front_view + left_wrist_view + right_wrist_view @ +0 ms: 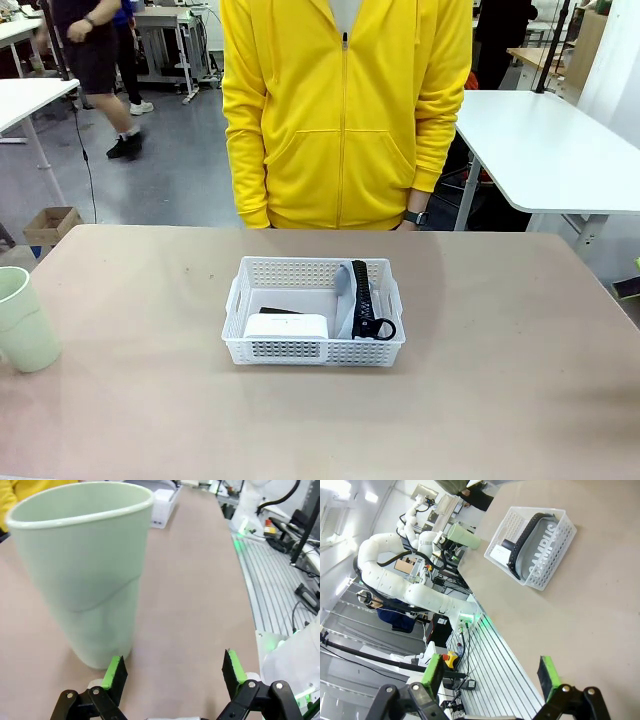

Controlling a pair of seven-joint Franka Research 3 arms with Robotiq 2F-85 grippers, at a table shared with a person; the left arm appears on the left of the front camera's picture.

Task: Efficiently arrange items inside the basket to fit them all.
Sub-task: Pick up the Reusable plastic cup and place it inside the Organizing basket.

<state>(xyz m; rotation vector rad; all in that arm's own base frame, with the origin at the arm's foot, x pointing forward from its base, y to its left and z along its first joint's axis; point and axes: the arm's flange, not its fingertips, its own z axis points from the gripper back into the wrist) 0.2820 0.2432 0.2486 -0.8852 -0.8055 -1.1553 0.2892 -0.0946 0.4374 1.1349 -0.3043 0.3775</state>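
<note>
The white lattice basket (316, 351) stands mid-table, in front of a person in a yellow hoodie. Inside it lie the small white box (286, 326) at the near left, the black stapler (283, 312) just behind the box, and the grey pouch (346, 297) with its black band on edge along the right side. The pale green cup (22, 320) stands upright at the table's left edge. In the left wrist view the cup (82, 575) is right ahead of my open left gripper (174, 672), a little left of the gap. My right gripper (491, 674) is open, far from the basket (555, 555).
The basket (162, 507) also shows far behind the cup in the left wrist view. Bare tabletop surrounds the basket on all sides. Other white tables and people stand in the background beyond the far edge.
</note>
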